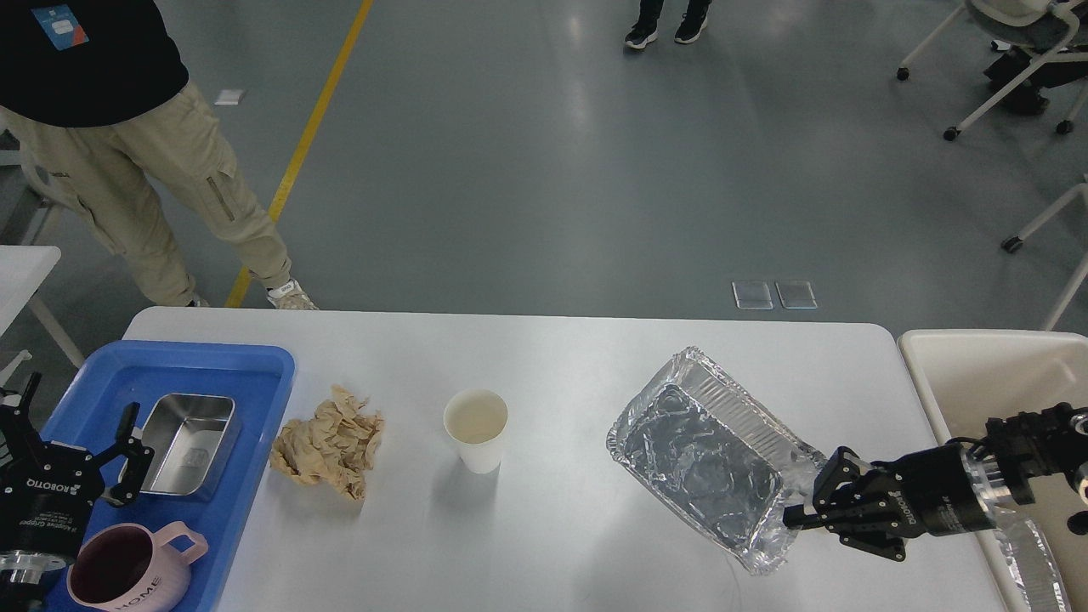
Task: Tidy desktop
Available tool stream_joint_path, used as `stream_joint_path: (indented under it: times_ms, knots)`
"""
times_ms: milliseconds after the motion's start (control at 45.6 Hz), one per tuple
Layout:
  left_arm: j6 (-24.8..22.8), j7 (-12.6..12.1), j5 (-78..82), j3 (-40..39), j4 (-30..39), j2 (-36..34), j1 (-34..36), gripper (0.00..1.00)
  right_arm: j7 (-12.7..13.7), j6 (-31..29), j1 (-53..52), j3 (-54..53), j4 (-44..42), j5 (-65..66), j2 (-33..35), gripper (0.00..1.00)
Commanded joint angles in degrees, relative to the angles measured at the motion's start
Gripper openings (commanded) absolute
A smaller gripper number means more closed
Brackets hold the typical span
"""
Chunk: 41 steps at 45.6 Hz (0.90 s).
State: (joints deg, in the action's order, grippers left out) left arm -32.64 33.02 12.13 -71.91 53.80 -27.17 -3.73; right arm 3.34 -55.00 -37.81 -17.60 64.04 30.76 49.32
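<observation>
At the counter's (552,357) right end, the right gripper (803,512) pinches the foil tray's (705,459) near corner, tilting it. Lift gently toward the beige bin (977,374), since thin foil buckles. Left gripper (81,429) hangs spread above the blue tray (255,365).

Left gripper (81,433): matte black on my side, two jointed fingers, white "ROBOTIQ" lettering and a smaller white line on its body.
Left wrist (21,561): silver ring below the black body.
Right gripper (803,501): black, angular linked fingers, small white lettering.
Right wrist (977,484): black cylinder, bright metal ring behind it.
Right arm (1041,433): black blocky housings, thin black cable looping above.
</observation>
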Motion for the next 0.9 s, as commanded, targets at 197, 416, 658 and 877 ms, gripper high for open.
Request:
stream_joint_path:
  times_ms: [197, 416, 658, 877]
  knots:
    - [3.54, -30.91, -11.26, -4.99, -2.56, -1.39, 3.38, 0.97, 0.00, 0.00, -0.16, -0.15, -0.41, 0.44, -0.19, 0.00]
    - [7.58, -30.56, -8.10, -3.06, -1.50, -9.38, 3.37, 0.97, 0.00, 0.00, 0.19, -0.15, -0.41, 0.44, -0.01, 0.00]
    - [8.47, -29.50, -1.85, -1.13, 4.11, -18.96, 3.81, 0.97, 0.00, 0.00, 0.28, -0.42, -0.32, 0.44, 0.34, 0.00]
    - [11.01, -28.71, 0.51, 8.28, 14.65, -28.54, 3.46, 0.97, 0.00, 0.00, 0.36, -0.94, -0.14, 0.35, 0.43, 0.00]
